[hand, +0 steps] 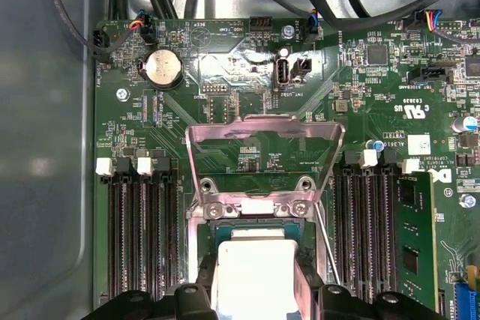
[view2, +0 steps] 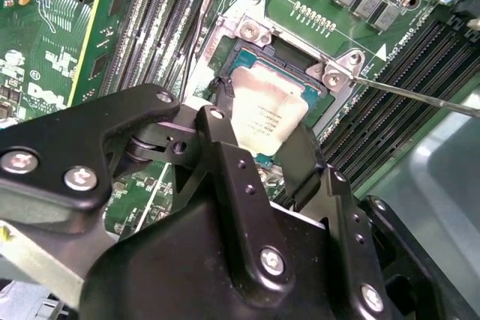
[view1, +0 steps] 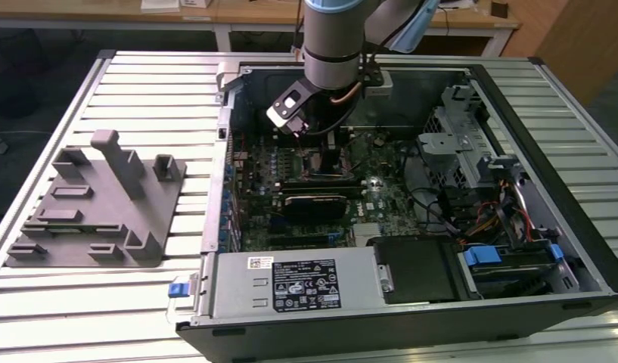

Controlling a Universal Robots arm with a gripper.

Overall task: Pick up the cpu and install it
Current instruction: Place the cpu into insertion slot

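The tool (view2: 264, 131) clasps the cpu (hand: 251, 264) by opposite edges over the open socket (view2: 247, 31); the tool's black body hides the chip's near edge, so seating is unclear

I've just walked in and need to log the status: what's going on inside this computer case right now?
The robot arm reaches into the open computer case. Its gripper is shut on the cpu, holding it at the open socket on the motherboard. The socket's metal load plate is flipped up. Whether the cpu is fully seated cannot be told.
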